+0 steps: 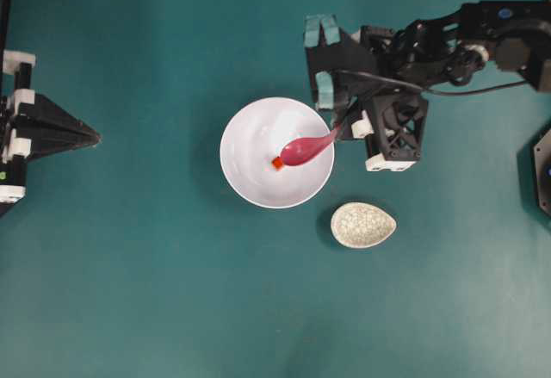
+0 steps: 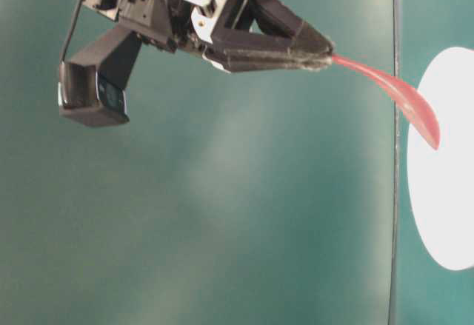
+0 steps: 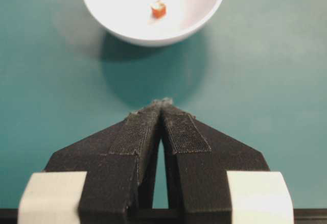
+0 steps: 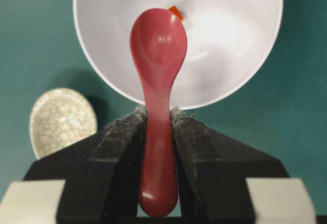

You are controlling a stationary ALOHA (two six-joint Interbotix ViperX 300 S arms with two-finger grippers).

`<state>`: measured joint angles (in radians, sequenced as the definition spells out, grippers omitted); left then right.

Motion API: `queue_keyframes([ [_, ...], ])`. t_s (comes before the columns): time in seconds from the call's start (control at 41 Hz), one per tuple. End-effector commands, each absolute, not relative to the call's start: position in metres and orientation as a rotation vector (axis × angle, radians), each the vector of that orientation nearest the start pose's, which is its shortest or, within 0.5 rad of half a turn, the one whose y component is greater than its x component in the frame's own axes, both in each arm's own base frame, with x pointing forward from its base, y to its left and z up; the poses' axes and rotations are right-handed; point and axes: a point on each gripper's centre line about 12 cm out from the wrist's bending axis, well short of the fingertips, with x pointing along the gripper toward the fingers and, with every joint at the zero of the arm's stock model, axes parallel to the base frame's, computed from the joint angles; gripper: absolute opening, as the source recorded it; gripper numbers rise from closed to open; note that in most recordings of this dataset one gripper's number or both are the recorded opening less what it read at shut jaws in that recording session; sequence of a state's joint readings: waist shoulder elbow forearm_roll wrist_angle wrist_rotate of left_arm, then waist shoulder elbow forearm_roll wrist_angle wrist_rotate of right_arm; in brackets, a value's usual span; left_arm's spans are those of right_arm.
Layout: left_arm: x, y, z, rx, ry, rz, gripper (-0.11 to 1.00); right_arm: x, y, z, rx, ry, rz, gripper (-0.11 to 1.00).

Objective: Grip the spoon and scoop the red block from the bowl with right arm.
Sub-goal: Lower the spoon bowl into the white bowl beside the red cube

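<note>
My right arm (image 1: pixel 448 46) comes in from the upper right of the overhead view and bends down toward the middle, its wrist tilted so that the right pincer (image 4: pixel 158 119) points at the bowl (image 1: pixel 245 180). That pincer is clenched on the spoon (image 1: pixel 307 147): in the right wrist view both fingers (image 4: pixel 120 142) press against the sides of the handle, whose end sticks out behind them at the bottom of the frame. In the table-level view the spoon (image 2: pixel 392 95) slopes down and to the right from the fingertips toward the white bowl at the right edge.

The spoon's scoop hangs over the inside of the bowl, right of its centre in the overhead view. The red block (image 1: pixel 277 164) lies on the bowl's floor just beside the tip of the scoop; whether they touch I cannot tell. In the right wrist view the block (image 4: pixel 176 12) peeks out just past the scoop's upper right edge.

My left pincer (image 3: pixel 162 104) sits at the left edge of the overhead view, well apart from the bowl, its fingertips pressed together on nothing.

A speckled egg-shaped dish (image 1: pixel 363 225) lies on the green desk (image 1: pixel 129 292) near the bowl, at its lower right.
</note>
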<state>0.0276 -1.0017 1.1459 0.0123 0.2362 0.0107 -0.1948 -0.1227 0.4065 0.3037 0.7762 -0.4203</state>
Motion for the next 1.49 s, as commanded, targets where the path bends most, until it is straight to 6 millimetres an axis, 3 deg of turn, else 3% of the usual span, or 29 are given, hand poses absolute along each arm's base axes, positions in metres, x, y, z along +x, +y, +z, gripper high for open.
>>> queue_keyframes([
  [0.0,0.189,0.005,0.264,0.021,0.352,0.024,0.00,0.371,-0.049,0.258,0.016,0.990,0.115,0.24],
  [0.634,0.189,0.005,0.264,0.021,0.355,0.024,0.00,0.384,-0.049,0.224,0.003,1.081,0.129,0.24],
  [1.464,0.188,0.005,0.265,0.021,0.345,0.025,0.00,0.421,-0.053,0.217,-0.072,1.040,0.113,0.24],
])
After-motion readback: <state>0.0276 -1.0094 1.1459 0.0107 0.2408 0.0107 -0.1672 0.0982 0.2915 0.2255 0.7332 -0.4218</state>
